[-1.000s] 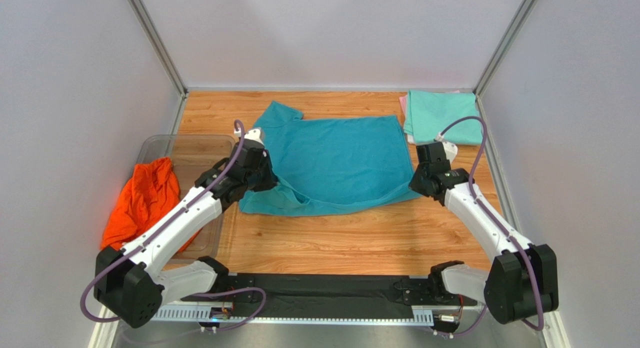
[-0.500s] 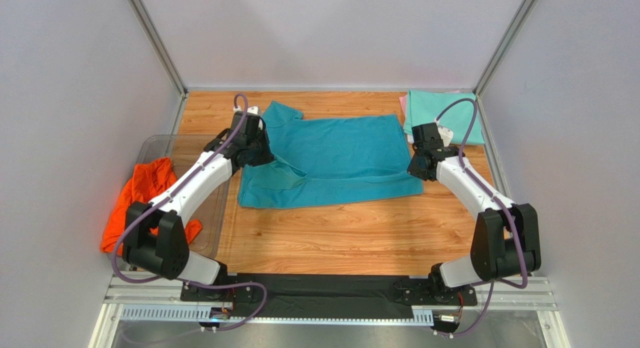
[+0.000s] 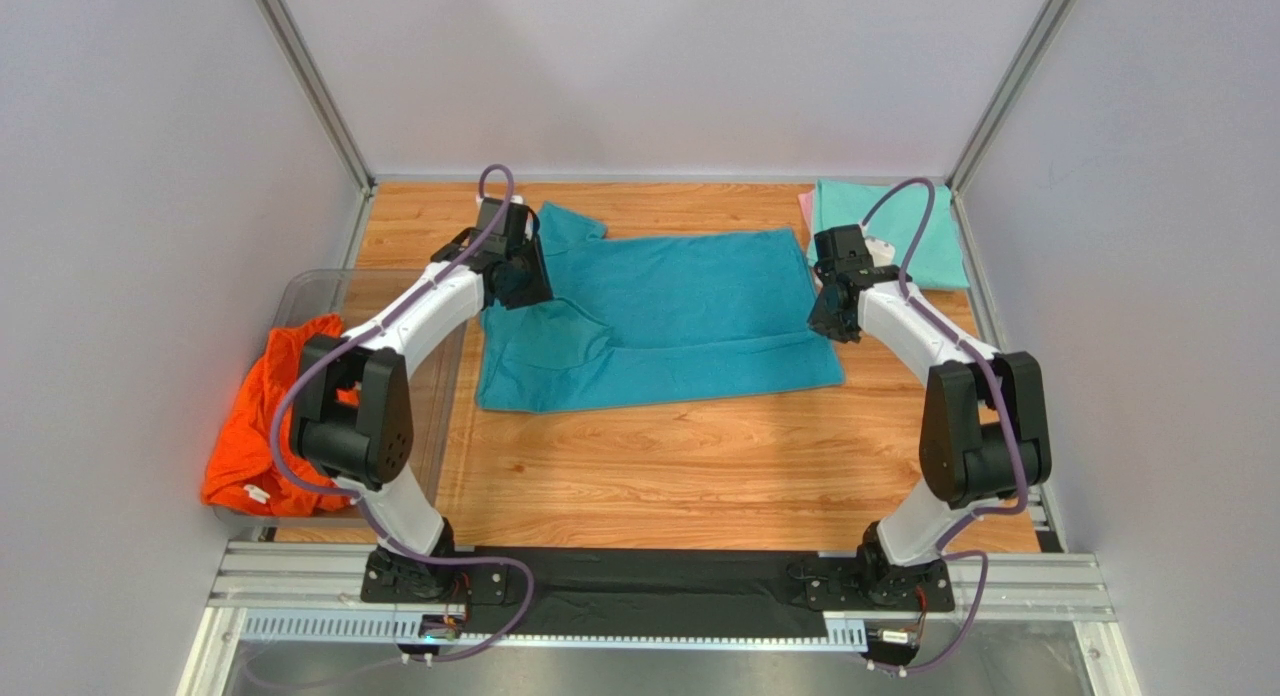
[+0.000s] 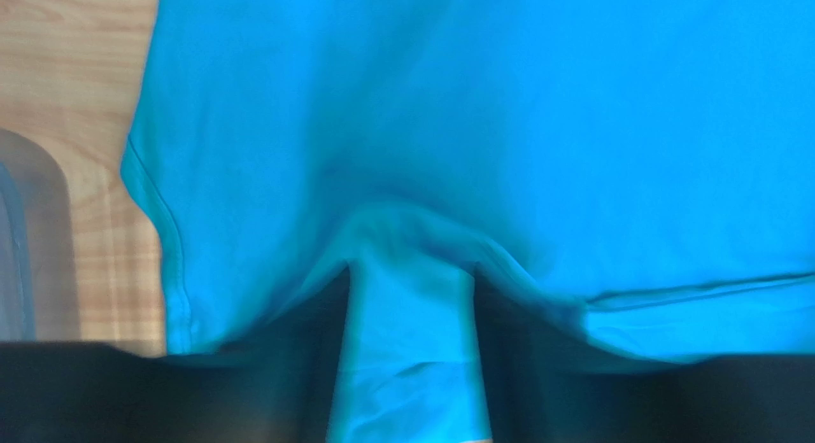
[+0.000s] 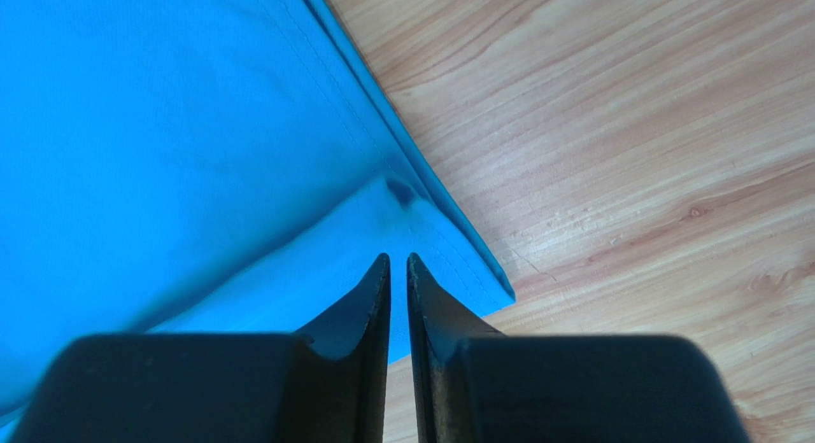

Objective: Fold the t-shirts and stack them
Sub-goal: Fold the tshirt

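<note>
The teal-blue t-shirt (image 3: 676, 299) lies spread on the wooden table, its left part rumpled into a fold. My left gripper (image 3: 516, 276) is at the shirt's left side near the sleeve. In the left wrist view its jaws stand apart, and teal cloth (image 4: 478, 109) tents up in the gap at the gripper (image 4: 409, 276). My right gripper (image 3: 831, 315) hangs over the shirt's right edge. Its jaws (image 5: 398, 259) are parted by a narrow slit above the hem corner (image 5: 172, 128), and nothing is pinched. The orange t-shirt (image 3: 278, 411) is heaped at the left. The folded mint green t-shirt (image 3: 902, 231) covers the pink one (image 3: 807, 206).
A clear plastic tub (image 3: 376, 294) stands at the left table edge, with the orange shirt heaped in its left side. Grey walls close in on both sides and the back. Bare wood (image 3: 676, 471) runs between the shirt and the arm bases.
Both arms reached farther back and drew the shirt's side edges away from the bases. The jaws, shut on cloth before, have now parted, the left widely and the right slightly.
</note>
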{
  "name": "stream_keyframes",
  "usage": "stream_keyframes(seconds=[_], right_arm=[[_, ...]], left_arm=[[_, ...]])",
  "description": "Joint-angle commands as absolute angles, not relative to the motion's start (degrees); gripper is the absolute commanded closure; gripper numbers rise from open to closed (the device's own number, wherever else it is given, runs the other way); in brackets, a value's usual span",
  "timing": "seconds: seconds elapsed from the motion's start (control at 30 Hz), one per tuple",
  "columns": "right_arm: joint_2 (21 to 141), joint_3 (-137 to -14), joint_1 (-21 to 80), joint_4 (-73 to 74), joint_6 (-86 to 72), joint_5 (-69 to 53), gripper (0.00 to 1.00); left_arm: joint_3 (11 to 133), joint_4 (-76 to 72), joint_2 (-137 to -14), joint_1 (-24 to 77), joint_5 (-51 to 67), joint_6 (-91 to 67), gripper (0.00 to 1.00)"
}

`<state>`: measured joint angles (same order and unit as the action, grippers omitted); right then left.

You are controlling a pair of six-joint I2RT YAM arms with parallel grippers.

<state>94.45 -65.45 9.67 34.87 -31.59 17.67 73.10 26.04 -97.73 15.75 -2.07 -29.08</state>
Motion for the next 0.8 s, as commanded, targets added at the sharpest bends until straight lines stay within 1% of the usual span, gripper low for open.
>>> stream_keyframes(seconds=[0.0,0.03,0.07,0.1,0.13,0.17,0.2,0.23,0.37,0.43,0.53,0.63,0.77], right_arm=[[95.2,-71.0,9.3,35.2,-30.7,20.1,0.75],[95.1,-71.5,9.3,36.6,-30.2,19.9,0.5],[94.5,-72.1,9.3,37.8,-30.2,19.7,0.37],[93.9,-72.1,9.2,37.9,-30.1,19.7,0.37],[93.1,-71.4,9.3,37.9,-29.7,18.6,0.28],[91.2,-70.8,9.2,38.0,-29.7,17.9,0.22],[90.2,-70.1,9.3,37.8,-29.8,17.2,0.17],[89.1,-68.1,9.5,37.8,-29.8,15.3,0.0],[84.5,-62.3,11.3,35.2,-29.1,10.0,0.0],[84.3,-60.7,12.8,32.7,-27.8,6.1,0.0],[87.6,-59.9,14.3,30.9,-26.2,3.6,0.0],[91.7,-61.2,14.8,30.7,-24.7,3.7,0.0],[96.3,-62.1,14.8,30.5,-24.1,3.0,0.0]], left_arm=[[78.7,27.8,-99.1,15.4,-4.6,-28.7,0.36],[79.4,28.5,-99.1,15.4,-4.4,-28.9,0.21],[79.7,28.7,-98.2,15.4,-3.3,-29.1,0.09],[79.6,28.8,-98.2,15.4,-3.3,-29.4,0.07],[79.4,28.8,-96.9,15.4,-1.3,-29.6,0.04],[78.3,28.6,-96.2,15.4,-0.4,-29.7,0.01],[77.8,28.5,-95.5,15.5,1.6,-30.1,0.0],[76.2,28.2,-94.3,15.5,4.6,-30.2,0.0],[69.7,24.3,-92.4,16.3,11.3,-32.4,0.0],[67.6,22.0,-92.8,17.1,13.8,-33.9,0.0],[64.1,19.5,-94.4,18.0,16.3,-35.3,0.0],[61.6,16.1,-96.1,18.1,17.9,-36.8,0.0],[60.1,15.4,-97.6,18.1,16.9,-38.1,0.0]])
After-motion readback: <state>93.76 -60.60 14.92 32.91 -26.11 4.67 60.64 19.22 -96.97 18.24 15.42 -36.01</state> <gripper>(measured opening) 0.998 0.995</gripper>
